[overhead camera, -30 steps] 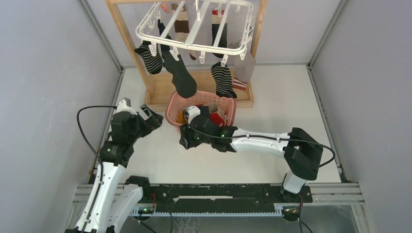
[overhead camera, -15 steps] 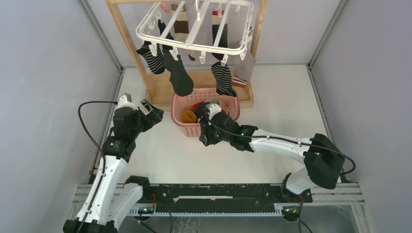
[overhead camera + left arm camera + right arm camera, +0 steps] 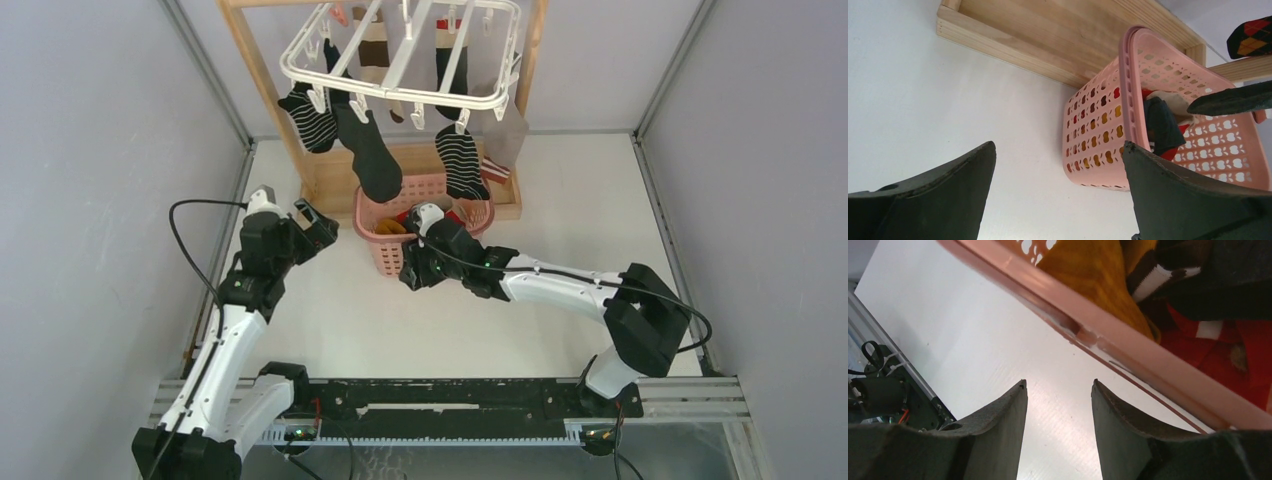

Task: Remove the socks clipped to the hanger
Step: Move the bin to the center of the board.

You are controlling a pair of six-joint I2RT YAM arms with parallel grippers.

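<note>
— Socks (image 3: 368, 155) first: where are they?

— Several hang clipped under the hanger (image 3: 395, 92), the white frame at the far side, up on the wooden stand (image 3: 325, 192). A long black one dangles at the near left, with striped black-and-white ones (image 3: 460, 163) on either side of it. A grey one (image 3: 508, 135) hangs at the right and brown-banded ones farther back. More lie in the pink basket (image 3: 378, 252) below: mustard (image 3: 1098, 285) and red (image 3: 1238, 340).

— And the grippers?

— Right gripper (image 3: 1058, 385) is low, just beside the basket's near-left wall. Its fingers are parted a moderate way over the table (image 3: 973, 340) and hold nothing. Left gripper (image 3: 1058, 147) hovers left of the basket, spread wide, also empty.

— So what's the step?

— A reach up for the next sock, I'd judge. The black one hangs lowest and nearest.

— How to do it well?

— Lift clear of the basket rim first. Close on the sock's body well below its clip, then pull straight down, steadily, so the clip lets go without swinging the frame. A sideways tug would likely rock the hanger and the neighbouring socks. The fabric looks soft and will probably stretch before it releases, so allow some travel in the pull.
</note>
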